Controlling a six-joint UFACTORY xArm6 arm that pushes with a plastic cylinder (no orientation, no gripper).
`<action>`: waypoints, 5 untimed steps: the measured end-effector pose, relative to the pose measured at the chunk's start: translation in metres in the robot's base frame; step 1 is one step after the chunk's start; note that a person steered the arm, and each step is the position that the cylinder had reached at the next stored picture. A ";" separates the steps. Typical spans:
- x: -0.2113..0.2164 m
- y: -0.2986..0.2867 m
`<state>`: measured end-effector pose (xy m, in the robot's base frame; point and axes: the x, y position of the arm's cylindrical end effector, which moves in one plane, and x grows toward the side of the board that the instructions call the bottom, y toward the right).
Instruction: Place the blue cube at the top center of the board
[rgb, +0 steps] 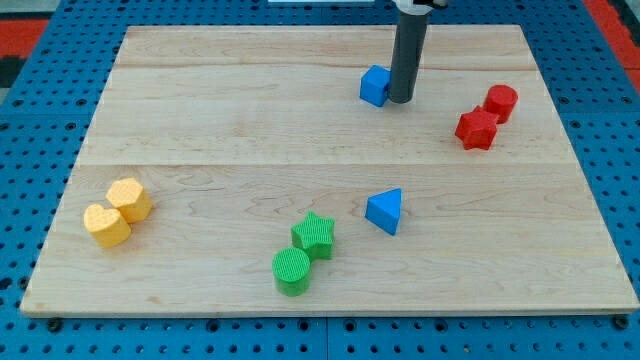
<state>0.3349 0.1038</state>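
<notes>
Blue cube (374, 86) sits top centre of the board (200, 130), my tip (399, 99) touching its right face.
No fingers here, just a rod: the cube looks light, rigid and slippery, so push flat against a face's middle.

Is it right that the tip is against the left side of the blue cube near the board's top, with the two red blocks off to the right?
Not quite. In the camera view my tip sits against the right side of the blue cube, not the left. The rest holds: the cube is near the board's top, and the two red blocks lie off to the view's right.
</notes>
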 end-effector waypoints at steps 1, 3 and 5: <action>0.000 0.013; 0.000 0.077; 0.020 -0.019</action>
<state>0.3545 0.0848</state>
